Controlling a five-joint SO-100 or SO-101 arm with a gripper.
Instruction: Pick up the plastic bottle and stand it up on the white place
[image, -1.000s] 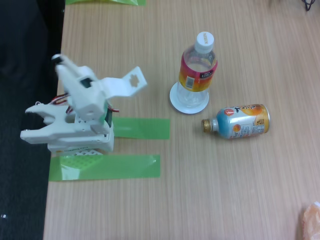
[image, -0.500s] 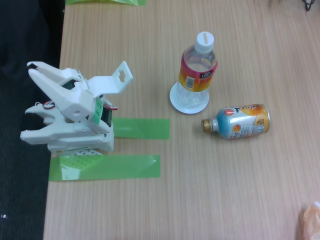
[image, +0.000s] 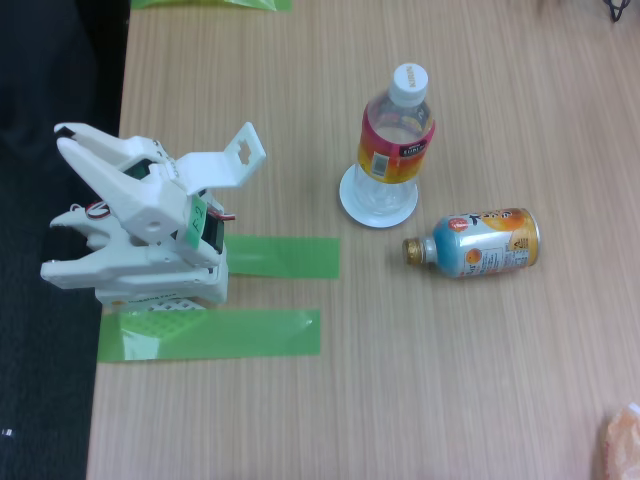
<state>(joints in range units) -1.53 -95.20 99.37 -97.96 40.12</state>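
Now, two bottles are counted on the wooden table (image: 420, 380) in the fixed view: the plastic bottle (image: 397, 145), clear, white-capped and banded pink, orange and yellow, is seen standing upright on the white place (image: 350, 205), its base set inside the plate's rim; the second bottle (image: 478, 243), gold-capped and labelled blue and orange, is found lying on its side just to the right of the plate, mouth turned left. One plate, one arm, two strips of green tape (image: 285, 257) by the arm's base. The white arm (image: 150, 215) is folded at the left table edge, well apart from both bottles, and the gripper (image: 72, 140) is held with nothing in it; whether its fingers are apart or together cannot be told.
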